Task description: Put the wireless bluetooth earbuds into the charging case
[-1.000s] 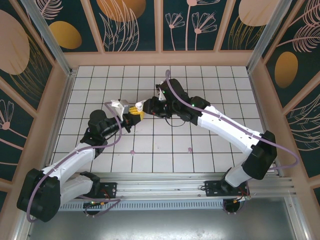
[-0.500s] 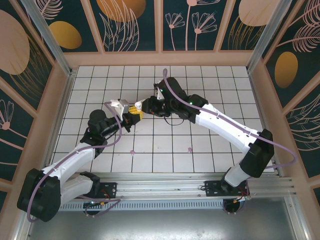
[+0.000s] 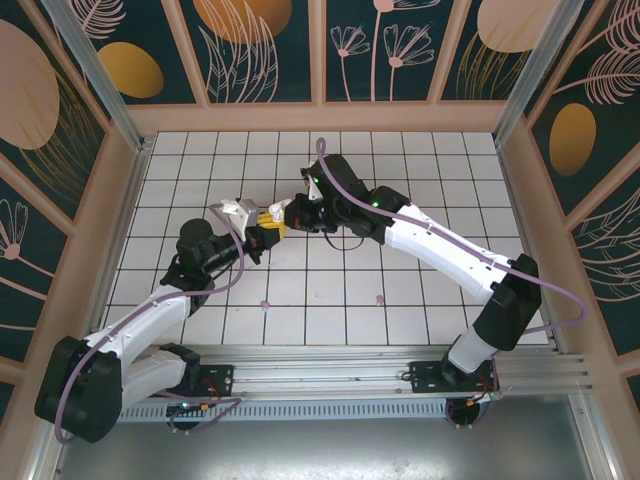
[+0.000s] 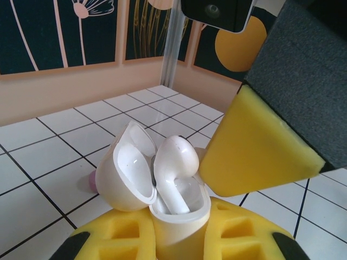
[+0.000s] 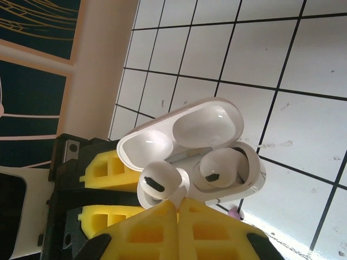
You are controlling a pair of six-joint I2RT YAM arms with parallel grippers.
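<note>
— What do we see around us?
— We see a white tiled floor (image 3: 420, 200) with dark grid lines, brightly lit. At 12 o'clock we have dark teal wall panels (image 3: 270, 50) with pale flower drawings and orange ovals, in light wooden frames (image 3: 320, 118).
— And at 3 and 9?
— We find the same panels, with metal posts (image 3: 95, 70) at the far corners. At 6 we see an aluminium rail (image 3: 330, 375).

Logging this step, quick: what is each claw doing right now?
Left claw: shut on the charging case.
Right claw: shut beside an earbud, holding nothing.
</note>
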